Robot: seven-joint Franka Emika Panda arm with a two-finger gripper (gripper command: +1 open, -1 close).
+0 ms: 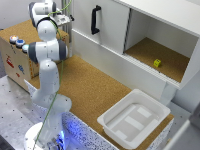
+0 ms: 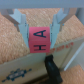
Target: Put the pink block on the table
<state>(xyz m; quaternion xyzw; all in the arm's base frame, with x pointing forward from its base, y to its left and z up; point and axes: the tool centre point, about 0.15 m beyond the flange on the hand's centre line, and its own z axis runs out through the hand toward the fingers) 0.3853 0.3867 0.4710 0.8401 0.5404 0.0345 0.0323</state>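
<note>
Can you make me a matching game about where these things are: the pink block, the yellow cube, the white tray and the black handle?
Things:
1. pink block
2. yellow cube
3. white tray
4. black handle

Places:
A. on the cabinet shelf
B. on the cabinet door
C. between the fingers of the gripper
D. on the table

Right pairs: 1-C, 2-A, 3-D, 4-B.
</note>
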